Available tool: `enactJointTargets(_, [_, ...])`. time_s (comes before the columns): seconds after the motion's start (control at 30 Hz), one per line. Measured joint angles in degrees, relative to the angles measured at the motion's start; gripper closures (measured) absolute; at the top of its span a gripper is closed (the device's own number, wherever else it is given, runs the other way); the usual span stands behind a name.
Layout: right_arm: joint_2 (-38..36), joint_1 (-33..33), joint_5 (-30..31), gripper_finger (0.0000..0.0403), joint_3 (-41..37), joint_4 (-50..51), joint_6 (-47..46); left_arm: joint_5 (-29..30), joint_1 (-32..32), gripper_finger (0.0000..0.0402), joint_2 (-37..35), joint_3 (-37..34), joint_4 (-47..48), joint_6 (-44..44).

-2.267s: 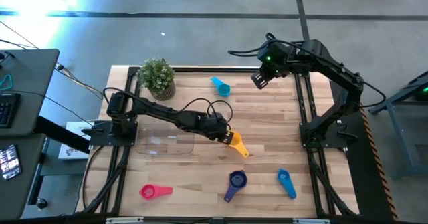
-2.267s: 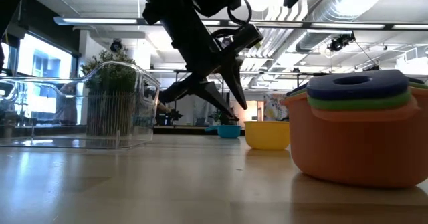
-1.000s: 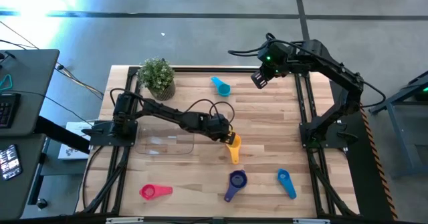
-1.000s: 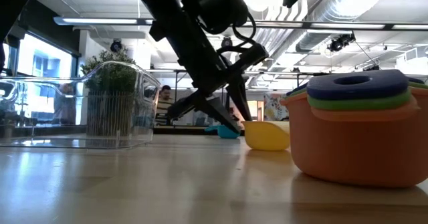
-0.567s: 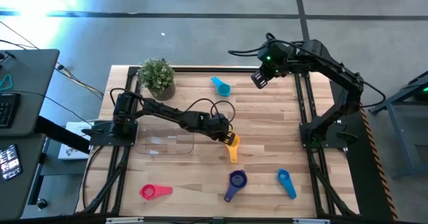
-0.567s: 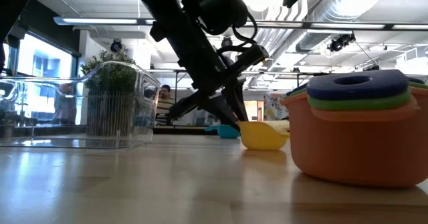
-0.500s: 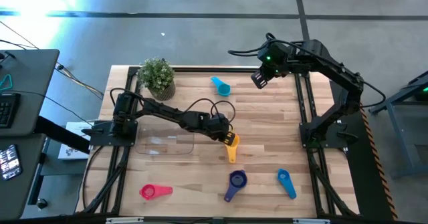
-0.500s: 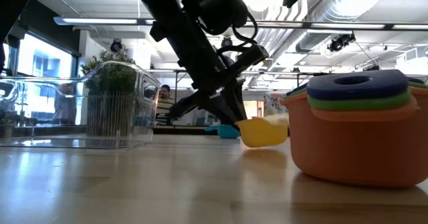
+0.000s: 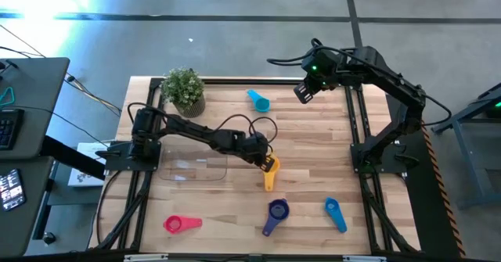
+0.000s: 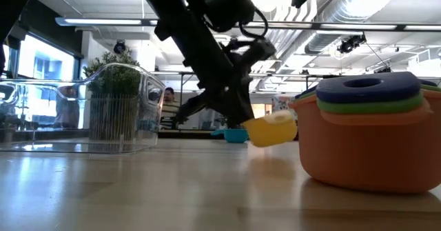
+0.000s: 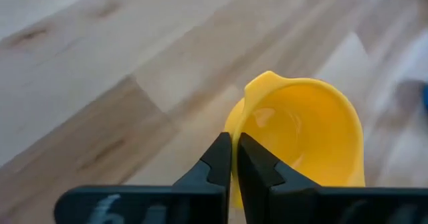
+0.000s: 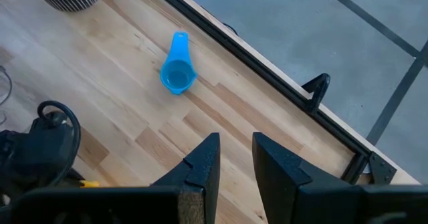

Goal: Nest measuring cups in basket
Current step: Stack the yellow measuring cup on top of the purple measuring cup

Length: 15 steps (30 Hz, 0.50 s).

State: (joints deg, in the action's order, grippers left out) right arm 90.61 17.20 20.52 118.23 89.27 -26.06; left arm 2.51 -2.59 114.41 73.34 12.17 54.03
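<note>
The yellow measuring cup (image 9: 270, 174) is at mid-table, its handle pointing to the near edge; it is tilted in the low view (image 10: 270, 129). My left gripper (image 9: 265, 162) is shut on it. The clear basket (image 9: 194, 166) stands just left of it. A light blue cup (image 9: 259, 101) lies at the far side, and a pink cup (image 9: 182, 224), a dark blue and purple one (image 9: 275, 212) and a blue one (image 9: 335, 213) lie along the near side. My right gripper (image 9: 304, 90) hangs raised over the far right, open, with nothing between its fingers. My left gripper pinches the wall of the yellow cup's bowl at its rim (image 11: 233, 132), on the side away from the handle. One finger is inside the bowl and one outside. The fingers slant down from the table's left. The cup hangs tilted (image 10: 270, 129), just off the table.
A potted plant (image 9: 184, 90) stands at the far left, behind the basket. In the low view a stack of orange, green and blue cups (image 10: 368, 138) stands close to the camera on the right. Dark frame rails run along the table's left and right sides.
My left gripper has shut on the yellow cup's rim and rolled at the wrist while staying in place. The cup, which stood flat on the table between the open fingers, has tipped and come just off the table.
</note>
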Motion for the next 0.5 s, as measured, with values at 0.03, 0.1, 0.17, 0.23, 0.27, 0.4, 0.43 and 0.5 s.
enactJointTargets(0.03, [0.0,0.0,-0.1,0.0324,0.0,0.0,0.0,-0.9,0.0,0.0398,-0.4,0.0,-0.1,-0.2])
enactJointTargets(0.1, [0.0,0.0,-0.8,0.0324,0.0,0.0,0.0,-2.6,0.0,0.0398,-1.3,0.0,0.3,-0.4])
enactJointTargets(0.17, [0.0,0.0,-1.6,0.0324,0.0,0.0,0.0,-3.7,-0.2,0.0398,-2.5,0.0,0.0,-1.0])
enactJointTargets(0.23, [0.0,0.0,-2.0,0.0324,0.0,0.0,-1.3,-4.2,-0.4,0.0398,-4.0,0.0,0.3,-2.1])
enactJointTargets(0.27, [0.0,0.0,-2.0,0.0324,0.0,0.0,-2.1,-4.5,-0.6,0.0398,-4.9,0.0,0.2,-2.5])
enactJointTargets(0.4, [0.0,0.0,-2.0,0.0324,0.0,0.0,-2.6,-5.7,-1.4,0.0398,-8.1,0.0,0.4,-3.3])
enactJointTargets(0.43, [0.0,0.0,-1.9,0.0324,0.0,0.0,-2.9,-6.0,-1.6,0.0397,-8.8,0.0,0.5,-3.6])
enactJointTargets(0.5, [0.0,0.1,-1.6,0.0324,0.0,0.0,-4.1,-6.4,-2.3,0.0397,-10.3,0.0,0.4,-3.8])
